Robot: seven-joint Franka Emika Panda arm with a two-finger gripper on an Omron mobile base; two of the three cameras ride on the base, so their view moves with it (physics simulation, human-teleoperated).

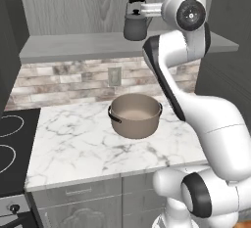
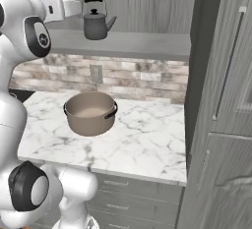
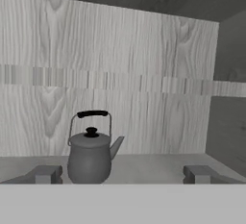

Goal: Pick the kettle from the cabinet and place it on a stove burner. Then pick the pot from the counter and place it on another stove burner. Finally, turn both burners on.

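The small dark grey kettle (image 3: pixel 89 156) stands upright on the cabinet shelf (image 3: pixel 149 168), its spout to the right in the hand view. My gripper (image 3: pixel 124 175) is open at shelf height. Its fingertips (image 3: pixel 46 174) stand wide apart, and the kettle lies just ahead of them, nearer the left one. Nothing is held. From the base, the kettle (image 1: pixel 136 24) (image 2: pixel 96 24) sits at the end of my outstretched hand. The wide tan pot (image 1: pixel 135 115) (image 2: pixel 90 112) rests on the marble counter (image 1: pixel 73 144) (image 2: pixel 142 139) below. White burner rings (image 1: pixel 10 125) mark the black stovetop at the left.
The cabinet's back wall (image 3: pixel 120 74) rises close behind the kettle and a side wall (image 3: pixel 230 103) closes the right. A brick backsplash with an outlet (image 1: pixel 114 75) runs under the shelf. Tall grey cabinet doors (image 2: pixel 221 115) bound the counter on the right.
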